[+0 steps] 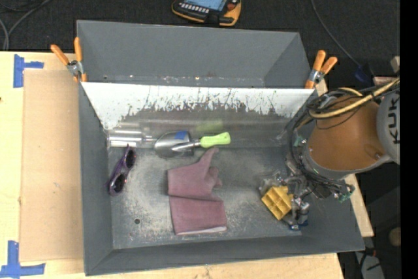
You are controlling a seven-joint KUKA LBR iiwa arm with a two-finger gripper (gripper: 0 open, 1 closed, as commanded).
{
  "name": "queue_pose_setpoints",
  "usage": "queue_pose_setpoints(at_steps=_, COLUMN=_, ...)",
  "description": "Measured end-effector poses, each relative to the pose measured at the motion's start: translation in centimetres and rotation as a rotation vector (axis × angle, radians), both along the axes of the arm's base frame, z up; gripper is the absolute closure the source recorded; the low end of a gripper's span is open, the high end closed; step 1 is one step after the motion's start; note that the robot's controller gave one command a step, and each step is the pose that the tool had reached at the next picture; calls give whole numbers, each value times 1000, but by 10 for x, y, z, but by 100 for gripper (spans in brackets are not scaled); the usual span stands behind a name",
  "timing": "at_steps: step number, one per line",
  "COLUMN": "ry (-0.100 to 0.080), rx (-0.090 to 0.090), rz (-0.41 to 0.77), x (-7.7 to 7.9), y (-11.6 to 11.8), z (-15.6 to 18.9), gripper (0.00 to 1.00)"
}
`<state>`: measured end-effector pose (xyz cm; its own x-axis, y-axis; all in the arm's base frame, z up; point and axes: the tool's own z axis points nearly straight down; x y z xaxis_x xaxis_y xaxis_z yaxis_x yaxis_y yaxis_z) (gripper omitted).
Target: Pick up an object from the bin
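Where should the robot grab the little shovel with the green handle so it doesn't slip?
Probably the green handle, from straight above. The shovel lies flat near the bin's back, and its handle is a slim straight bar, easier to pinch across than the rounded metal scoop. The pink cloth lies just in front, crowding a sideways approach.

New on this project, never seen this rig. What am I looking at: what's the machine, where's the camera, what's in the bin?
One camera looks down into a grey metal bin from above, slightly to one side. The robot arm, with an orange cover at its wrist, reaches in from the right. Its gripper is low at the bin's right end, right beside a small yellow ridged block. Whether it actually holds the block can't be told. Also on the bin floor are a folded maroon cloth, a metal scoop with a green handle and purple sunglasses.
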<state>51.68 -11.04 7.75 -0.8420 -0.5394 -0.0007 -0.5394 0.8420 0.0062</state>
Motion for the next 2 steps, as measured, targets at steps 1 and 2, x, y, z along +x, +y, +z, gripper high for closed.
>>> queue_pose_setpoints(at_steps=1, ry=-2, rx=0, rz=-1, x=1, y=1, z=11, gripper=100)
queue_pose_setpoints(at_steps=2, ry=7, rx=3, rz=-3, x=-2, y=2, z=36, gripper=100)
